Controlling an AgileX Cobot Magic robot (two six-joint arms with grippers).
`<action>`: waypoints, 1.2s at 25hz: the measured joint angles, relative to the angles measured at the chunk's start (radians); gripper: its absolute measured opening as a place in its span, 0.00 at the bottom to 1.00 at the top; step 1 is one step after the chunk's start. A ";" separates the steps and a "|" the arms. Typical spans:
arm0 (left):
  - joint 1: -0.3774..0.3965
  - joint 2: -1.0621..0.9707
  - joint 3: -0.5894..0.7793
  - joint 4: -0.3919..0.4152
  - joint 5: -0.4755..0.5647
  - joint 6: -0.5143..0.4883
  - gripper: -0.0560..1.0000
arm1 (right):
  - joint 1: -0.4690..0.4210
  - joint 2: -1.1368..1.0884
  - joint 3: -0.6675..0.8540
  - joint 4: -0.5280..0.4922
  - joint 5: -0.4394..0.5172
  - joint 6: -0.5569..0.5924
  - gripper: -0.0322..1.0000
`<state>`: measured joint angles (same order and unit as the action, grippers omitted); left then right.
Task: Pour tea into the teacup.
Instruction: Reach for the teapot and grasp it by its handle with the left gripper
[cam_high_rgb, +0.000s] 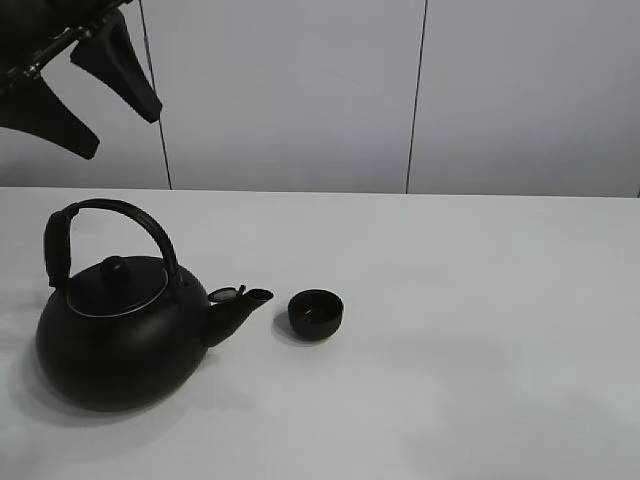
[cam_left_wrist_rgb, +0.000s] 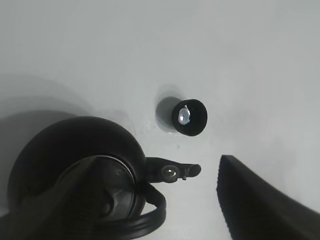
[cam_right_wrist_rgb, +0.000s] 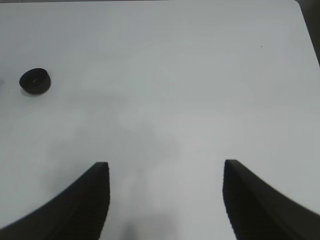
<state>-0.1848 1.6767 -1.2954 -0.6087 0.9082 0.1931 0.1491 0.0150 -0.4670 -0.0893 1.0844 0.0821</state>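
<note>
- Pouring is already over. The left gripper (cam_high_rgb: 120, 132) is hanging high above the kettle (cam_high_rgb: 120, 340), fingers spread and holding nothing.
- The right gripper (cam_right_wrist_rgb: 165, 167) is hovering over bare bench (cam_high_rgb: 480, 350), its fingers likewise standing apart and empty.
- The teacup (cam_high_rgb: 316, 313) is sitting upright on the bench just beside the kettle's spout (cam_high_rgb: 240, 305), not touching it.
- Next, I judge, the left gripper is going to need to withdraw, leaving the kettle where it stands.
- No tea is flowing, and the lid (cam_high_rgb: 130, 290) is covering the kettle's contents. A small glint is showing inside the cup — liquid.
</note>
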 joint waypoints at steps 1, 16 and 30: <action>0.000 0.000 0.000 0.000 -0.005 -0.003 0.51 | 0.000 0.000 0.000 0.000 0.000 0.000 0.47; 0.000 -0.070 0.000 -0.004 -0.129 0.246 0.67 | 0.000 0.000 0.000 0.000 0.000 0.000 0.47; 0.000 -0.518 0.000 0.063 -0.206 0.404 0.67 | 0.000 0.000 0.000 0.000 0.000 0.000 0.47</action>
<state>-0.1848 1.1588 -1.2954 -0.5459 0.7026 0.5968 0.1491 0.0150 -0.4670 -0.0893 1.0844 0.0821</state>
